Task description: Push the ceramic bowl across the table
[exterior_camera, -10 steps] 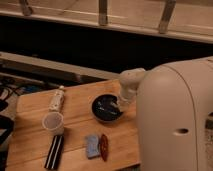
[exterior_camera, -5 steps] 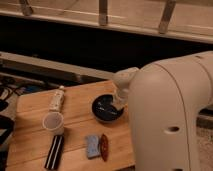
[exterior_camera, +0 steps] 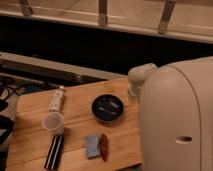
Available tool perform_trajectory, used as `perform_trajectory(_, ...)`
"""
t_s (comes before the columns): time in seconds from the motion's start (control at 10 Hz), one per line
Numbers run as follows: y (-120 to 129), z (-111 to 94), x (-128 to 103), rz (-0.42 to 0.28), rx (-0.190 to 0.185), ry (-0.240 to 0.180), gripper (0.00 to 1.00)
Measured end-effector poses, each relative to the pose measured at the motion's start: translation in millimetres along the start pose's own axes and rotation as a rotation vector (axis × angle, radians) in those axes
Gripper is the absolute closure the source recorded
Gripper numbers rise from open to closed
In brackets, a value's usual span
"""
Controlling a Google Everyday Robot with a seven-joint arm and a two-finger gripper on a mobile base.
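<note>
Wooden slatted surface (exterior_camera: 30, 140) carries everything. Far left: white bottle-like item (exterior_camera: 57, 98) lying flat, translucent cup (exterior_camera: 53, 121) upright just below it, black bar (exterior_camera: 54, 151) at near edge. Middle, near edge: blue sponge (exterior_camera: 91, 145) touching red item (exterior_camera: 104, 146). Ceramic bowl (exterior_camera: 107, 107) upright, right of centre, apart from clutter; open wood on its left, likely push lane. Hand (exterior_camera: 135, 89) just right of bowl, moving back away from it. Contact unclear, opening cannot tell, nothing seen held. Robot body (exterior_camera: 175, 120) hides right side.
</note>
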Motion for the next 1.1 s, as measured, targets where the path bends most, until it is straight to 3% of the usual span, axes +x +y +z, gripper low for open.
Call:
perform_trajectory(0.2,-3,22,2,0.029,-0.031,0.051,1.00)
perform_trajectory(0.6,2,91,15,0.059,-0.106,0.229,1.00)
perform_trajectory(0.7,6,99,16,0.056,-0.112,0.248,1.00)
perform_trajectory(1.1,10,98,20,0.045,-0.108,0.241,1.00)
